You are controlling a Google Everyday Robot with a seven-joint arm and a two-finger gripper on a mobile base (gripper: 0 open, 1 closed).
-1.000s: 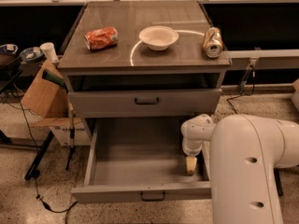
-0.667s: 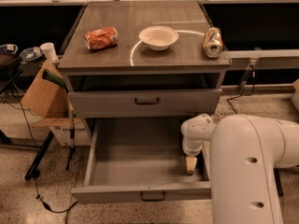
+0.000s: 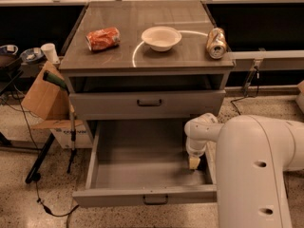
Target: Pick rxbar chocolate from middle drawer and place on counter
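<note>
The middle drawer (image 3: pixel 142 167) stands pulled open, and the part of its grey floor that shows is bare. My white arm reaches down into its right side. My gripper (image 3: pixel 194 162) is low at the drawer's right wall, near the floor, with a pale tip showing. The rxbar chocolate is not in sight; the arm hides the drawer's right corner. The counter (image 3: pixel 142 23) above carries a pale curved ring line.
On the counter lie a crushed orange can (image 3: pixel 103 38), a white bowl (image 3: pixel 161 37) and a gold can (image 3: pixel 216 42). A shut drawer front (image 3: pixel 147 102) sits above the open one. A cardboard box (image 3: pixel 40 96) and a stand with cables stand at the left on the floor.
</note>
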